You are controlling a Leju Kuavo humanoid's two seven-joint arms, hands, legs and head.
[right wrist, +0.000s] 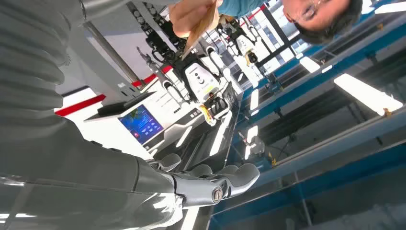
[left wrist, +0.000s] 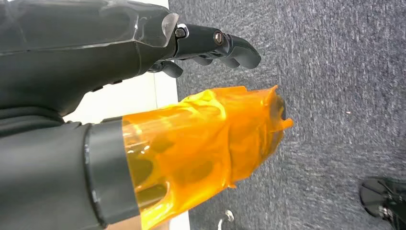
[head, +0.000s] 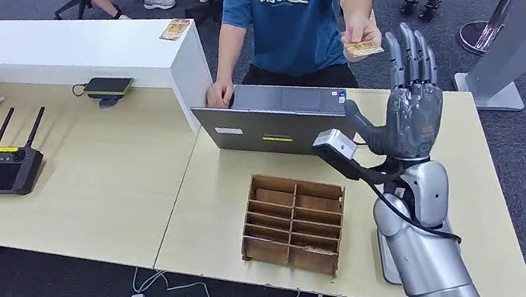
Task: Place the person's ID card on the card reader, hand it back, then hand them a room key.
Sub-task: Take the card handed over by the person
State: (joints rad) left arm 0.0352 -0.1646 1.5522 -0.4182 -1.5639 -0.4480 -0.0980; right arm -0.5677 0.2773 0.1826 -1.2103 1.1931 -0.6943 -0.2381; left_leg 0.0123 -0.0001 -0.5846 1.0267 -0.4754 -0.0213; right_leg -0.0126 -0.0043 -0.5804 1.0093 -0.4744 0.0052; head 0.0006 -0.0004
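Across the desk a person in a blue T-shirt holds out a yellowish ID card (head: 363, 48) in one hand (head: 356, 31). My right hand (head: 412, 94) is raised just right of the card with its fingers straight up and spread, holding nothing and not touching the card. The right wrist view shows the card (right wrist: 201, 26) beyond my fingertips (right wrist: 230, 179). The white card reader lies on the desk at the near right, under my right arm. My left hand (left wrist: 143, 52), its thumb wrapped in orange tape (left wrist: 206, 143), hangs over grey carpet with nothing in it.
A grey laptop (head: 272, 120) stands between me and the person. A wooden compartment box (head: 294, 221) sits near the desk's front edge. A black remote controller (head: 3, 166) lies at the left. A small card (head: 174, 29) rests on the white counter.
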